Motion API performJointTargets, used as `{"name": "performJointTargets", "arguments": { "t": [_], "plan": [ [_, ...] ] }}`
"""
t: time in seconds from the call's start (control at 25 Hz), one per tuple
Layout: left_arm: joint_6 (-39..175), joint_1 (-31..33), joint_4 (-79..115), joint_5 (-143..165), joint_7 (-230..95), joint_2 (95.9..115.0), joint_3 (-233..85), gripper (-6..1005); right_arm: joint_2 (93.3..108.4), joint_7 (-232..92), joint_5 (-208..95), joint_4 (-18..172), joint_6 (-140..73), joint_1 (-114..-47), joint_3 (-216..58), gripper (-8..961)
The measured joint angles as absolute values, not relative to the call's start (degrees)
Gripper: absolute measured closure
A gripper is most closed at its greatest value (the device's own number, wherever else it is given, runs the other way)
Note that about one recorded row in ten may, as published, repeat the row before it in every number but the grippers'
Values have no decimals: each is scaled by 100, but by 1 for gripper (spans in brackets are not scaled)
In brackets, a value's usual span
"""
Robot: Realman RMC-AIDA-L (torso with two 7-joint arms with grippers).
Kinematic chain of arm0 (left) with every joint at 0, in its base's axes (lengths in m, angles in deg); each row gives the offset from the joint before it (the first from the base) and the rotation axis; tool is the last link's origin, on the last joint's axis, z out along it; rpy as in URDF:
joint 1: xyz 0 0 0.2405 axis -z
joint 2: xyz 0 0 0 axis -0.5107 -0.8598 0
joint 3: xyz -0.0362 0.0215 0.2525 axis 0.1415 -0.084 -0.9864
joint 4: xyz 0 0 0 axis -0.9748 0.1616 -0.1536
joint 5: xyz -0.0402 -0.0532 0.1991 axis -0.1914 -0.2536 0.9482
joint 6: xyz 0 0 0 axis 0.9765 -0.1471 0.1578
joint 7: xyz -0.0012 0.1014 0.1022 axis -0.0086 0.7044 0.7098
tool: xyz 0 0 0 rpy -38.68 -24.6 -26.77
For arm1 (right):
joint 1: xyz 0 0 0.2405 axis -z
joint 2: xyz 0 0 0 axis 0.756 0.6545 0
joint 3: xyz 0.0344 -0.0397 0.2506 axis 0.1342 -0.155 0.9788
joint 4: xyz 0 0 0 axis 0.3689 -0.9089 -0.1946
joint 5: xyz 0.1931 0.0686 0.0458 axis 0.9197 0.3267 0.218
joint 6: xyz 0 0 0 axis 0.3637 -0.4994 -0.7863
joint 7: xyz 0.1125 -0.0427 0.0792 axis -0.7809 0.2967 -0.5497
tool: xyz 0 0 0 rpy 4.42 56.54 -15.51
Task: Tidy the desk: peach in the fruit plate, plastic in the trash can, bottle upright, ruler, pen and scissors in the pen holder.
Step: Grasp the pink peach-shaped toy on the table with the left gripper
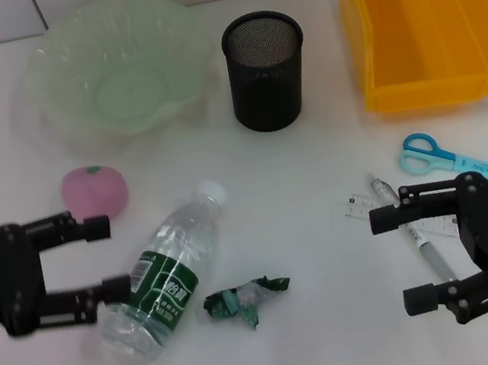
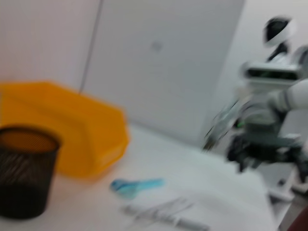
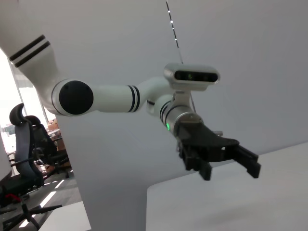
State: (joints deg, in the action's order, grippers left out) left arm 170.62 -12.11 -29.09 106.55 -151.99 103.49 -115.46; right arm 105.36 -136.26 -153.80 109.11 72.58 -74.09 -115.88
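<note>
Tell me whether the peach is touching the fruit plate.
Apart. The head view shows the peach lying on the table, with a clear strip of bare white surface between it and the rim of the green fruit plate behind it.

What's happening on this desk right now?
Nothing is tidied yet. The left gripper is open beside the lying bottle and peach; the right gripper is open over the pen and ruler. Scissors and plastic scrap lie loose; the pen holder holds none of them.

peach (image 1: 94, 191) beside plate (image 1: 115, 68) | bottle (image 1: 166, 274) lying | scissors (image 1: 453, 160) near bin (image 1: 418, 15)
</note>
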Motion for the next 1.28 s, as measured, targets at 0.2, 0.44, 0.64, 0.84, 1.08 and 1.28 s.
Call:
{"name": "performJointTargets", "arguments": {
  "t": [0.2, 0.44, 0.64, 0.84, 1.08, 1.28],
  "plan": [
    [16585, -905, -3626, 11223, -16228, 10378, -11542, 139, 10539, -13618, -15380, 10905, 7147, -7324, -11597, 121],
    [15458, -24, -3934, 12739, -17782, 10436, -11535, 139, 10548, -13584, -15380, 10905, 6997, -7250, -11585, 121],
    [14901, 612, -3954, 14163, -18324, 10669, -11583, 139, 10535, -13599, -15373, 10905, 6982, -7260, -11585, 121],
    [14606, 927, -3906, 15094, -18504, 10900, -11667, 139, 10557, -13599, -15371, 10905, 6923, -7272, -11579, 121],
    [14074, 936, -3792, 15204, -18887, 10895, -12586, 139, 10521, -13605, -15348, 10905, 6872, -7330, -11579, 121],
    [13940, 901, -3807, 15221, -19018, 10895, -12877, 203, 10516, -13607, -15338, 10906, 6864, -7363, -11528, 121]
  ]
}}
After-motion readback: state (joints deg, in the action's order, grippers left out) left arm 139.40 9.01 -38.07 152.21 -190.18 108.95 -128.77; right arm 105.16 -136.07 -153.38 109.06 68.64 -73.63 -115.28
